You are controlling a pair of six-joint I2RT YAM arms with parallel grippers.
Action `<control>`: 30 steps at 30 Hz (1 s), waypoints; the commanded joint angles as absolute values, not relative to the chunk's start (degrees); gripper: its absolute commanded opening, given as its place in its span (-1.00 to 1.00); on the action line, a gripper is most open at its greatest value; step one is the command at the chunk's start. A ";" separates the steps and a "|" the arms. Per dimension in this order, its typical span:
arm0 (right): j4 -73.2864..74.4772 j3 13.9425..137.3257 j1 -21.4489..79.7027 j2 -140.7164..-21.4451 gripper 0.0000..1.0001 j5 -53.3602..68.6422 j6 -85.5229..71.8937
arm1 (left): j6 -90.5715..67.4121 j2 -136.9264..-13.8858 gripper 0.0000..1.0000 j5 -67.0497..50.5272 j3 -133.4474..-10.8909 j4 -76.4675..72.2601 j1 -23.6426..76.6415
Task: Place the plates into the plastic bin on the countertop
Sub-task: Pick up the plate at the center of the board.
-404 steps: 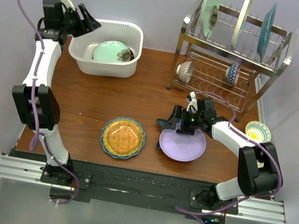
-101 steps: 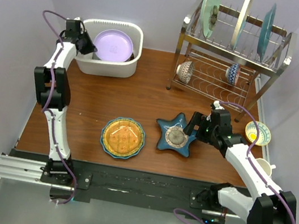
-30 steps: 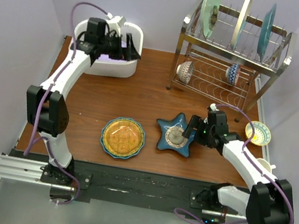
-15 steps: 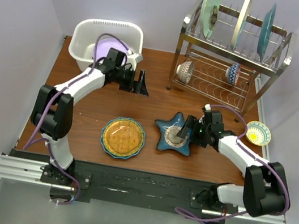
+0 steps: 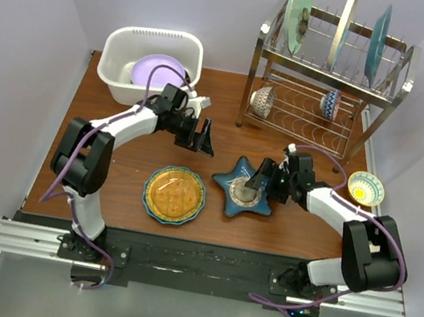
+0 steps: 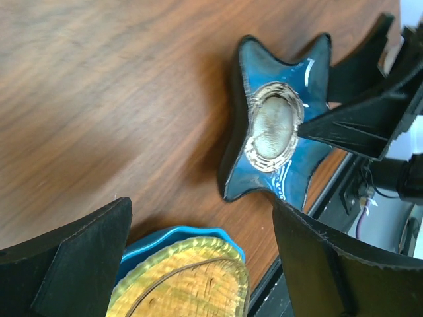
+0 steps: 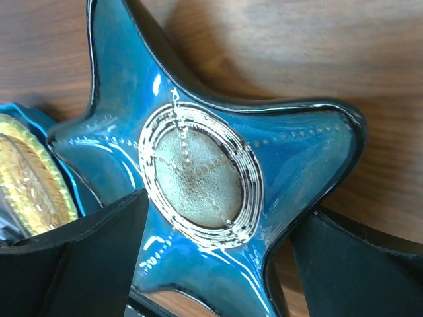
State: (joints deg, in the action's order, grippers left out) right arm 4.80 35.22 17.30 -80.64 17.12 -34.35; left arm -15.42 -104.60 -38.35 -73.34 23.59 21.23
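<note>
The plastic bin (image 5: 156, 33) holds the lavender plate (image 5: 150, 69); the blue star-shaped plate (image 5: 232, 191) lies on the countertop (image 5: 114, 160) — right gripper (image 5: 260, 176) spread wide astride one of its arms, unclamped — and the left gripper (image 5: 202, 135) hangs wide open, empty

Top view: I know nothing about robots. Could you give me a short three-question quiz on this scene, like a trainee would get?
1. True or false: the lavender plate lies in the bin.
2. Which plate is the right pincer at? A) lavender plate B) star plate C) a red plate
3. How many plates sit on the countertop, outside the bin?

Key
1. True.
2. B. Its open fingers straddle the star plate.
3. Two: the star plate and the amber plate.
</note>
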 commanded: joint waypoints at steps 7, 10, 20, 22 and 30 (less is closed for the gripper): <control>0.80 38.76 17.66 -84.90 0.73 20.83 -35.77 | -17.84 -109.07 0.79 -41.50 -74.62 16.62 26.28; 0.88 40.07 18.46 -85.87 0.73 21.01 -35.33 | -18.02 -110.82 0.78 -41.39 -76.02 16.35 26.98; 0.18 41.66 19.86 -88.33 0.73 22.15 -35.68 | -20.21 -114.61 0.70 -41.40 -76.55 12.40 28.30; 0.18 41.66 20.30 -88.50 0.74 22.41 -36.12 | -20.83 -115.22 0.65 -41.40 -76.46 12.04 28.56; -1.14 41.75 20.92 -89.03 0.74 22.68 -36.83 | -21.62 -117.15 0.43 -41.40 -77.25 10.98 29.00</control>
State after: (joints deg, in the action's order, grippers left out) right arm 0.30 40.38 19.84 -88.18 20.56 -35.86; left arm -20.69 -116.20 -40.51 -75.11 13.26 28.53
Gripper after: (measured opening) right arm 0.866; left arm 0.736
